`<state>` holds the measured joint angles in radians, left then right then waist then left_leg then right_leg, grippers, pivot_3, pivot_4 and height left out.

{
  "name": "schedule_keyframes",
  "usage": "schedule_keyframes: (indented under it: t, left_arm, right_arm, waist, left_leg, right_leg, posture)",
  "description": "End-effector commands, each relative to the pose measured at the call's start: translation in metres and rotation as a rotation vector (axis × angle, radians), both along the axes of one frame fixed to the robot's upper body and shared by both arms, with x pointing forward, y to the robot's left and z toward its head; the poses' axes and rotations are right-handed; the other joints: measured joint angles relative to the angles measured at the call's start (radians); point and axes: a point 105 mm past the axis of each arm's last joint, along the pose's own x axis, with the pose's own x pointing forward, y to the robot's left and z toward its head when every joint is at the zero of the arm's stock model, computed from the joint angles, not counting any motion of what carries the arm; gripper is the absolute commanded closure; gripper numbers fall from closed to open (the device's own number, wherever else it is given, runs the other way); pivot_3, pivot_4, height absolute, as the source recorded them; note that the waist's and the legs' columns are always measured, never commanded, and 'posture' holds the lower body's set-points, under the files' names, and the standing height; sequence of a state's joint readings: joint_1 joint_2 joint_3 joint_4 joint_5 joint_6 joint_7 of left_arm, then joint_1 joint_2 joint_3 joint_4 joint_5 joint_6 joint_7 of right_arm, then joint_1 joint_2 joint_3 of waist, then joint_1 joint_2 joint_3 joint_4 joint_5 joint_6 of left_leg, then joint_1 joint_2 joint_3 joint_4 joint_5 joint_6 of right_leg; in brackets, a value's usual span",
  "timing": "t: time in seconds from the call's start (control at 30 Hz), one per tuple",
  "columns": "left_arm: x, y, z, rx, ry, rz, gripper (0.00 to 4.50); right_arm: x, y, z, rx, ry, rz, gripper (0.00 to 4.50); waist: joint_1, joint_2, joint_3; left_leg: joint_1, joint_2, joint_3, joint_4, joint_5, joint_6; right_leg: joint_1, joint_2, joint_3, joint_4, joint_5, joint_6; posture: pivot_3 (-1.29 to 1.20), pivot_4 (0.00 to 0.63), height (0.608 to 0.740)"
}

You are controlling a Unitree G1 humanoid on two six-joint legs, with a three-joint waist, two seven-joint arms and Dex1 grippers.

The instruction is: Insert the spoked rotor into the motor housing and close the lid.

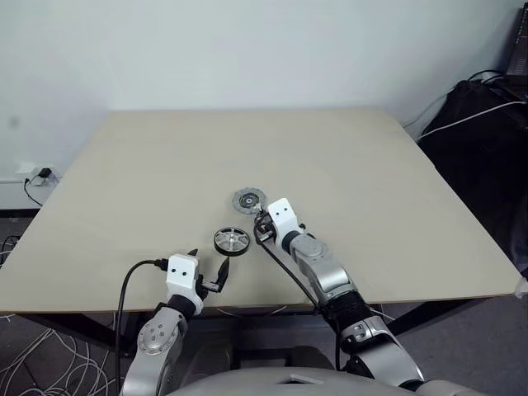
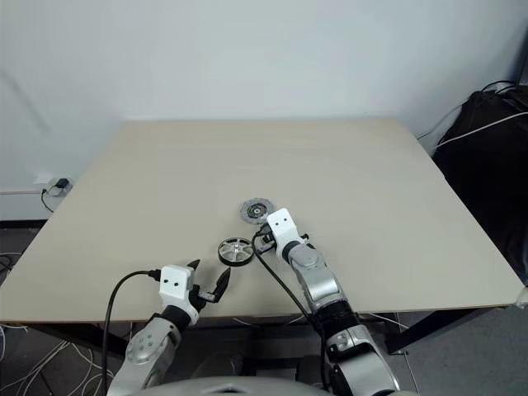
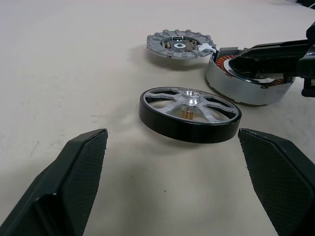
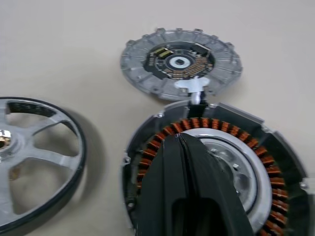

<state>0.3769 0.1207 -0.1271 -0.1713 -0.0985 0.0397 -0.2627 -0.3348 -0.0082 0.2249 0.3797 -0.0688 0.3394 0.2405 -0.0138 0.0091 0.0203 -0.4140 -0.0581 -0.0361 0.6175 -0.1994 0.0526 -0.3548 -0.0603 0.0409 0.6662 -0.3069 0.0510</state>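
Jaws spread wide, our left gripper [image 3: 172, 182] faces the black-rimmed, silver-spoked rotor [image 1: 232, 241] at frame centre, while our right gripper [image 4: 180, 139], pressed shut, rests empty over the copper-wound motor housing [image 4: 236, 162]; the grey disc lid [image 1: 248, 199] lies just above, nothing assembled yet.

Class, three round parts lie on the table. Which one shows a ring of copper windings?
The motor housing, under the shut right gripper. The spoked rotor has silver spokes; the lid is flat and grey.
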Motion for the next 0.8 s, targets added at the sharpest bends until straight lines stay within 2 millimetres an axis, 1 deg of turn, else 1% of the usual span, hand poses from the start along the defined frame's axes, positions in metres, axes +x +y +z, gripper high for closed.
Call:
schedule_keyframes:
  t: [0.03, 0.23, 0.4, 0.53, 0.6, 0.7, 0.8]
  left_arm:
    - [0.005, -0.003, 0.014, -0.007, -0.055, -0.007, 0.00]
    - [0.006, -0.003, 0.016, -0.008, -0.056, -0.010, 0.00]
    - [0.005, -0.002, 0.013, -0.007, -0.052, -0.011, 0.00]
    - [0.005, 0.000, 0.010, -0.005, -0.047, -0.011, 0.00]
    - [0.005, 0.001, 0.009, -0.003, -0.045, -0.011, 0.00]
    - [0.005, 0.003, 0.007, 0.000, -0.043, -0.011, 0.00]
    - [0.004, 0.004, 0.006, 0.001, -0.042, -0.014, 0.00]
  right_arm:
    - [0.005, -0.011, 0.007, -0.002, -0.017, -0.036, 4.47]
    - [0.001, -0.017, 0.007, -0.007, -0.010, -0.037, 4.47]
    - [-0.005, -0.012, 0.012, 0.039, -0.007, 0.005, 4.47]
    - [-0.010, 0.000, 0.034, 0.178, -0.061, 0.086, 4.47]
    - [-0.010, 0.001, 0.042, 0.216, -0.084, 0.096, 4.47]
    - [-0.005, -0.005, 0.049, 0.235, -0.117, 0.056, 4.47]
    - [0.004, -0.018, 0.046, 0.178, -0.138, -0.043, 4.47]
  waist:
    - [0.000, 0.000, 0.000]
    - [0.001, 0.000, 0.000]
    - [0.000, 0.000, 0.000]
    - [0.000, 0.000, 0.000]
    - [-0.001, 0.000, 0.001]
    - [0.000, 0.000, 0.001]
    - [0.001, 0.000, 0.001]
  left_leg:
    - [0.000, 0.000, 0.000, 0.000, 0.000, 0.000]
    - [0.000, 0.000, 0.000, 0.000, 0.000, 0.000]
    - [0.000, 0.000, 0.000, 0.000, 0.000, 0.000]
    - [-0.001, 0.000, 0.000, 0.000, 0.000, 0.000]
    - [-0.001, 0.000, 0.000, 0.000, 0.000, 0.000]
    - [-0.001, 0.000, 0.000, 0.000, 0.000, 0.000]
    - [-0.001, 0.000, 0.000, 0.000, 0.000, 0.000]
  right_leg:
    - [0.000, 0.000, 0.000, 0.000, 0.000, 0.000]
    - [0.000, 0.000, 0.000, 0.000, 0.000, 0.000]
    - [0.000, 0.000, 0.000, 0.000, 0.000, 0.000]
    - [0.000, 0.000, 0.000, -0.001, 0.000, 0.000]
    - [-0.001, 0.000, 0.000, -0.001, 0.000, 0.000]
    - [-0.001, 0.000, 0.000, -0.001, 0.000, 0.000]
    - [-0.001, 0.000, 0.000, -0.001, 0.000, 0.000]
  posture:
    - [0.00, 0.000, 0.740]
    - [0.00, 0.000, 0.740]
    - [0.00, 0.000, 0.740]
    - [0.00, 0.000, 0.740]
    - [0.00, 0.000, 0.740]
    - [0.00, 0.000, 0.740]
    - [0.00, 0.000, 0.740]
